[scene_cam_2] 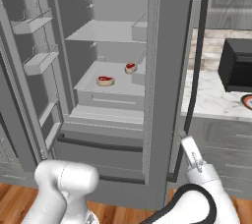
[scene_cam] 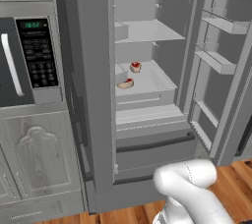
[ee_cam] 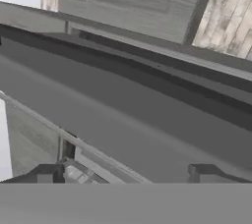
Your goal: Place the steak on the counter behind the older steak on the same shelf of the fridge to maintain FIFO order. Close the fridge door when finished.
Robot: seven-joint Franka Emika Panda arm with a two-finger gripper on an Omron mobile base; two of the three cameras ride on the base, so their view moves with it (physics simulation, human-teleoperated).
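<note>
Right base view: both steaks sit on the shelf (scene_cam_2: 115, 88) at frame centre, the steak (scene_cam_2: 130, 68) behind the older steak (scene_cam_2: 105, 80). Placement looks done; fridge (scene_cam_2: 167, 70) door open, closing remains. Hand view: gripper (ee_cam: 125, 173) jaws spread, empty.

Two steaks lie in the fridge (scene_cam: 93, 95): one steak (scene_cam: 135, 66) and a second steak (scene_cam: 126, 84), both on one shelf (scene_cam: 152, 83), well apart from the gripper (ee_cam: 125, 174). Above them sits one bare shelf (scene_cam: 147, 31). Two drawers (scene_cam: 152, 147) sit below the shelves. Three door bins (scene_cam: 221, 61) hang on the open door. There is one microwave (scene_cam: 29, 61), one dark box (scene_cam_2: 237, 66) on one worktop (scene_cam_2: 211, 100), and one long door handle (scene_cam_2: 194, 70).
</note>
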